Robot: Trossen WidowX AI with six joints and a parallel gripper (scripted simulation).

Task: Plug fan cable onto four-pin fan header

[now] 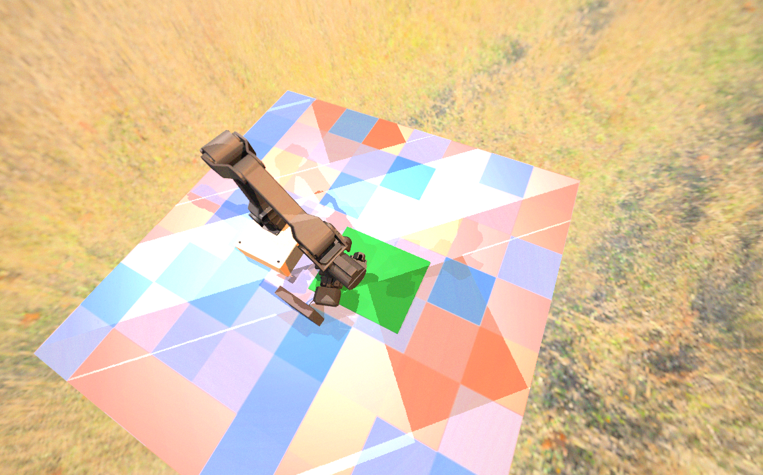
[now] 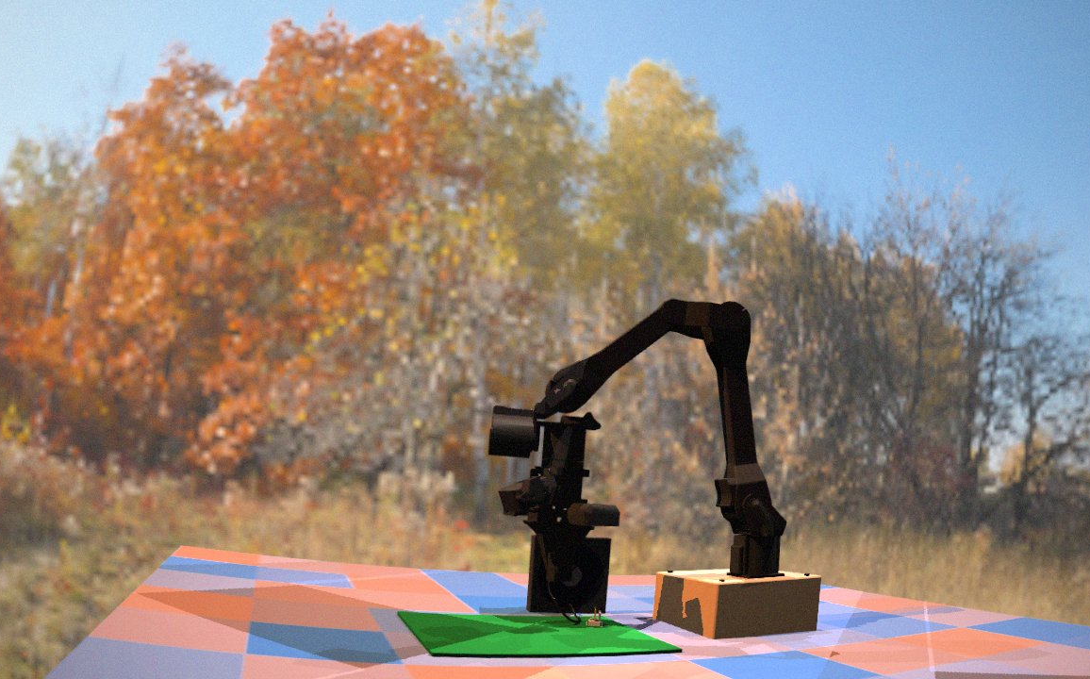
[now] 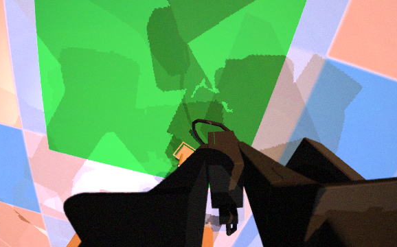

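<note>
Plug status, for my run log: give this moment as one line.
gripper: shut on plug | plug: above board, near header, not seated | cable: looped

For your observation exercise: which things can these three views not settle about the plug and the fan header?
- Header pins: wrist view, half hidden behind a pincer finger; exterior view, too small.
- Plug underside: wrist view, hidden by its own body.
- Pincer-held plug: top view, arm covers it.
</note>
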